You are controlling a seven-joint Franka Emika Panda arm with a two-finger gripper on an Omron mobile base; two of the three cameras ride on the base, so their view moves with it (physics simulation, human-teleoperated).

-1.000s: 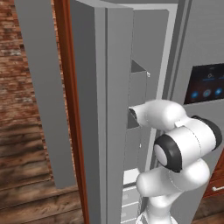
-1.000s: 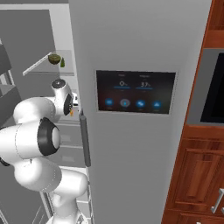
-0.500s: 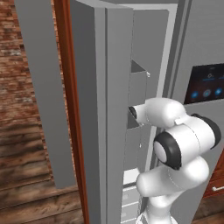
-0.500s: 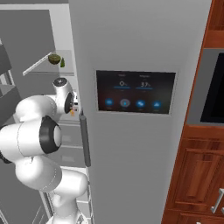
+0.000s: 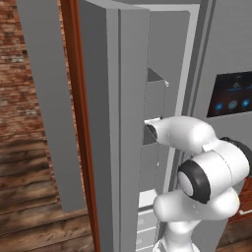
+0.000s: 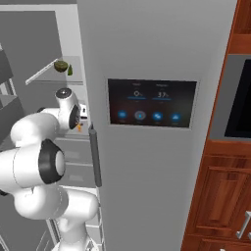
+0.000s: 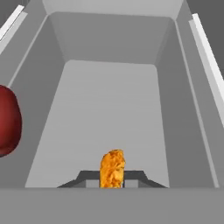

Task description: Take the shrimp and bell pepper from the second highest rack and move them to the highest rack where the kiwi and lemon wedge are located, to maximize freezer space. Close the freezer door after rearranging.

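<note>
Over the left base view, the arm reaches past the freezer door [image 5: 98, 123]. Right base view — kiwi [image 6: 61, 65] on the highest rack [image 6: 46, 74]. Hand view: gripper [image 7: 112, 180] pinching the shrimp [image 7: 112, 168] above the second highest rack [image 7: 109, 100] — bell pepper [image 7: 8, 120] left.

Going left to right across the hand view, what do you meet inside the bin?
Red bell pepper at the left edge → orange shrimp between the gripper fingertips → the second highest rack's right wall.
</note>
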